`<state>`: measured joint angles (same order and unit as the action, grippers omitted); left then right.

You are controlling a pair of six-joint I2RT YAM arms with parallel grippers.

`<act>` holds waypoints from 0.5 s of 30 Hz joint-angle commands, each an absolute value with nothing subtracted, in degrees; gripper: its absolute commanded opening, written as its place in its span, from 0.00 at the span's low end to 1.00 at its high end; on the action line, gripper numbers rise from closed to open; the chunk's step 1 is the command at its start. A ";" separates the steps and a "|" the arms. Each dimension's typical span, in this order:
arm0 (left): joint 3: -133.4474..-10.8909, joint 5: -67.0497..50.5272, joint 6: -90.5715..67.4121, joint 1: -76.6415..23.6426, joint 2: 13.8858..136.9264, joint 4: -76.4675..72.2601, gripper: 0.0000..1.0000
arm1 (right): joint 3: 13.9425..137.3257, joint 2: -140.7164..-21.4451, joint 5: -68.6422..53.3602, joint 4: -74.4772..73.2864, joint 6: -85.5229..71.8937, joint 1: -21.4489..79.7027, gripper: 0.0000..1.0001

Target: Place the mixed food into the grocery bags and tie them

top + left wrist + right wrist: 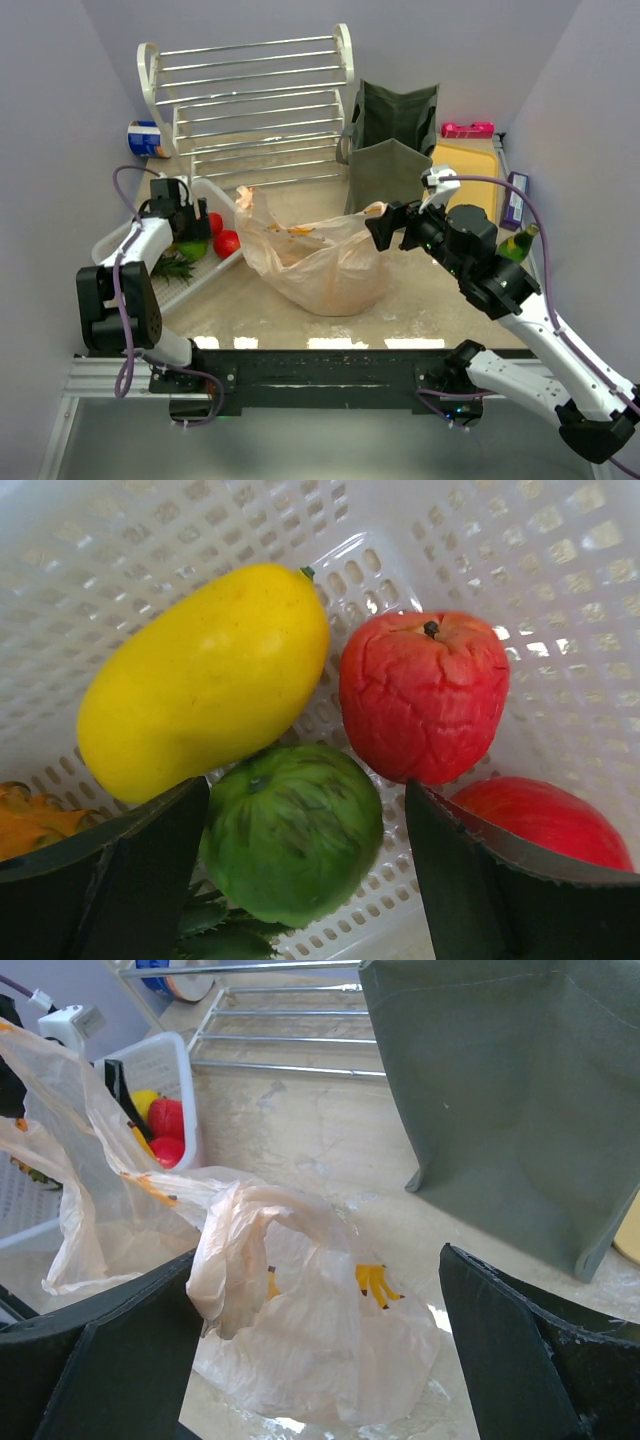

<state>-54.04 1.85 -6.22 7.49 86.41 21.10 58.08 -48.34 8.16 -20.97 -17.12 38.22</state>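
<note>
My left gripper [192, 228] reaches into a white perforated basket [222, 195] at the left. In the left wrist view it [305, 880] is open, its fingers on either side of a green fruit [290, 830]. A yellow fruit [205, 680], a wrinkled red apple [425, 710] and another red fruit [545, 820] lie around it. The peach plastic bag [315, 262] stands open mid-table. My right gripper [380, 228] is open at its right handle loop [265, 1235], which is hooked over one of the fingers. The olive-green tote [392, 150] stands upright behind it.
A white slatted rack [260, 100] fills the back, with a blue can [146, 138] at its left. At the right lie a yellow board [466, 165], a pink item [467, 129], a purple packet [515, 200] and a green bottle [520, 243].
</note>
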 commanded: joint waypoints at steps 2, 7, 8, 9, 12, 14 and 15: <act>-52.30 5.09 -5.62 7.73 82.72 20.74 0.84 | 57.66 -48.86 7.56 -18.54 -17.49 38.23 0.98; -49.04 4.74 -6.24 7.56 79.89 19.77 0.87 | 57.75 -49.39 6.86 -18.37 -17.93 38.23 0.98; -49.30 4.83 -6.24 7.65 79.98 19.86 0.87 | 57.74 -49.31 6.94 -18.37 -17.84 38.32 0.98; -49.22 4.83 -6.33 7.65 80.24 19.69 0.87 | 57.83 -49.22 6.94 -18.54 -17.84 38.23 0.98; -50.18 4.13 -6.06 7.65 82.17 20.56 0.84 | 57.92 -48.78 7.29 -19.07 -17.93 38.32 0.99; -50.89 3.00 -5.54 7.65 83.40 21.09 0.69 | 57.75 -48.34 7.82 -19.16 -17.93 38.32 0.98; -51.06 2.90 -5.28 7.65 83.50 21.27 0.62 | 57.57 -48.25 7.82 -19.16 -17.84 38.32 0.98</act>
<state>-49.54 3.73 -6.31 7.49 82.19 21.52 57.71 -49.43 7.79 -20.93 -17.52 38.24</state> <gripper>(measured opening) 0.742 0.985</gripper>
